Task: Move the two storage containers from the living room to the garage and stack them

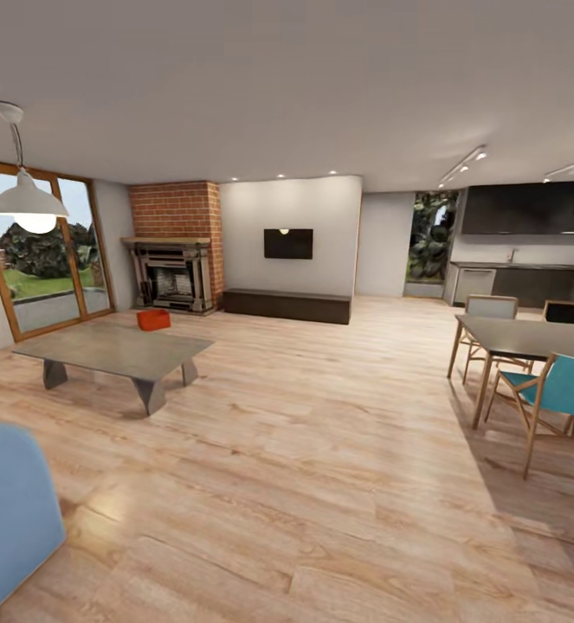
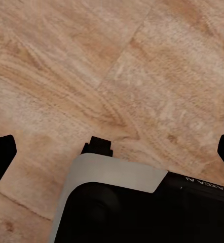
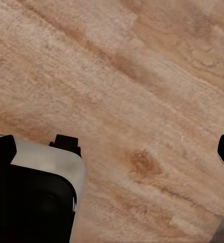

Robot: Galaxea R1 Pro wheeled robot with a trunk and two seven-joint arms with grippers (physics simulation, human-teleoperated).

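I am in the living room with its light wood-plank floor (image 1: 321, 450). One orange-red storage container (image 1: 152, 319) sits on that floor far ahead to the left, just behind the coffee table and in front of the brick fireplace (image 1: 172, 272). My left gripper (image 2: 113, 154) is open over bare planks, its black fingertips (image 2: 0, 157) spread wide with nothing between them. My right gripper (image 3: 113, 152) is open in the same way above the floor. The garage is out of view.
A low grey coffee table (image 1: 113, 350) stands at the left, a blue seat (image 1: 9, 510) at the near left corner. A dining table (image 1: 529, 337) and teal chair (image 1: 564, 385) fill the right. A dark low cabinet (image 1: 287, 305) lines the far wall.
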